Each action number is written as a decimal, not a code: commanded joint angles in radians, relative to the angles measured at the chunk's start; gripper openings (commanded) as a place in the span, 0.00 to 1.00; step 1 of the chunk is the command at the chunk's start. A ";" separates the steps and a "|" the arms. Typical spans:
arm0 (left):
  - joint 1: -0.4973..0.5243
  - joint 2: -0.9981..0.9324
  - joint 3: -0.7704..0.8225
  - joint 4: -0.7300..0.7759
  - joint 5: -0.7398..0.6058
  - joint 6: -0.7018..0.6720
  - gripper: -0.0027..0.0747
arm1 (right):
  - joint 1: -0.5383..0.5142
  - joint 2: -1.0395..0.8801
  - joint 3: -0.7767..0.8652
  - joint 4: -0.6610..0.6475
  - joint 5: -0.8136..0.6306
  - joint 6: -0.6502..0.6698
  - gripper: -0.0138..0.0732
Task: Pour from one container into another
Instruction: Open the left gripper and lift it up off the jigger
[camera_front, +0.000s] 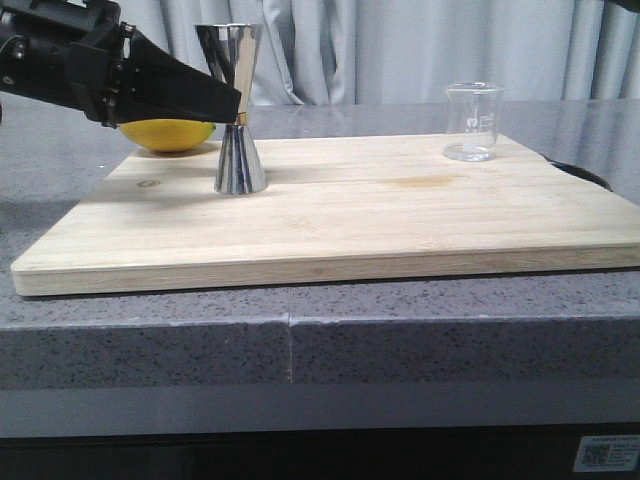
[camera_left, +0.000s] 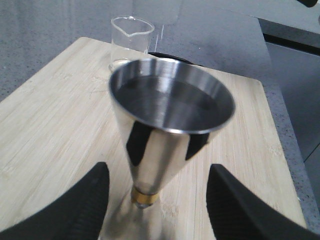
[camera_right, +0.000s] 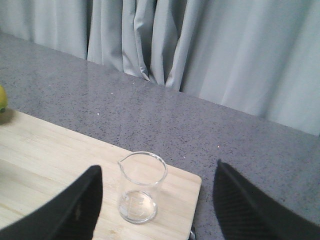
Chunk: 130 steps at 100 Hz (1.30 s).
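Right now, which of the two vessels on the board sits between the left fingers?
The steel jigger, hourglass-shaped with a gold waist band, near the lemon. The left gripper straddles it, open. The clear glass beaker stands apart.

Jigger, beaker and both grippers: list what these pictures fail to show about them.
- Jigger: base cut off by the left wrist view's bottom edge; rim blurred there.
- Left gripper: the front view does not show contact at the jigger's waist; its fingers stand apart from it in the wrist view.
- Beaker: scale marks too small to read; contents unclear.
- Right gripper: finger bases cut off; absent from the front view.
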<state>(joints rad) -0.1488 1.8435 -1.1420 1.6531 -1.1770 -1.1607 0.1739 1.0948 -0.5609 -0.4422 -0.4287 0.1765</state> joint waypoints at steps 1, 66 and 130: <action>0.003 -0.054 -0.026 -0.040 -0.185 -0.018 0.56 | -0.001 -0.022 -0.021 0.007 -0.079 -0.002 0.65; 0.082 -0.104 -0.026 0.014 -0.185 -0.087 0.56 | -0.001 -0.022 -0.021 0.007 -0.087 -0.002 0.65; 0.197 -0.271 -0.026 0.048 -0.185 -0.168 0.56 | -0.001 -0.022 -0.021 0.009 -0.106 -0.002 0.65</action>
<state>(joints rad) 0.0142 1.6548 -1.1420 1.7608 -1.1853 -1.3014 0.1739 1.0948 -0.5609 -0.4422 -0.4477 0.1765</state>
